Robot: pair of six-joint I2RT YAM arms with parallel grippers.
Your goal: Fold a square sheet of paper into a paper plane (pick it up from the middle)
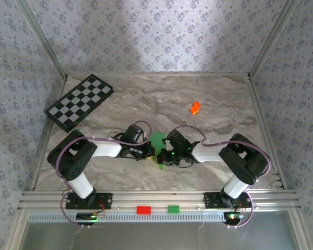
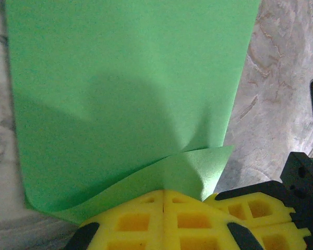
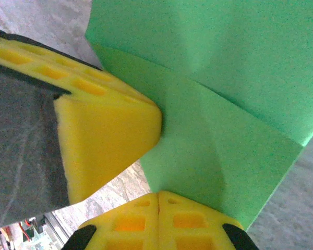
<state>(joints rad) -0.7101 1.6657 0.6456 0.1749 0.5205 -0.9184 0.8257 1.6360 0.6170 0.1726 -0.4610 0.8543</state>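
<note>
I have the square sheet of paper [image 1: 157, 141], already creased, sitting near the middle of the bench, toward its near edge, pinched between both claws; the left claw [image 2: 163, 194] is clamped on a folded lower edge; the right claw [image 3: 158, 195] is clamped on the flap just beside it; a checkered board [image 1: 80, 102] lies at the far left corner; an orange piece [image 1: 194, 108] lies toward the far right.

Your two arms bend inward from their bases, elbows out to the sides, forearms low and wrists almost meeting in the middle. Your left gripper [image 1: 148, 152] and right gripper [image 1: 166, 154] face each other tip to tip, each with yellow pads [image 2: 141, 221] pressed together, pinching the green paper [image 1: 157, 140].
</note>
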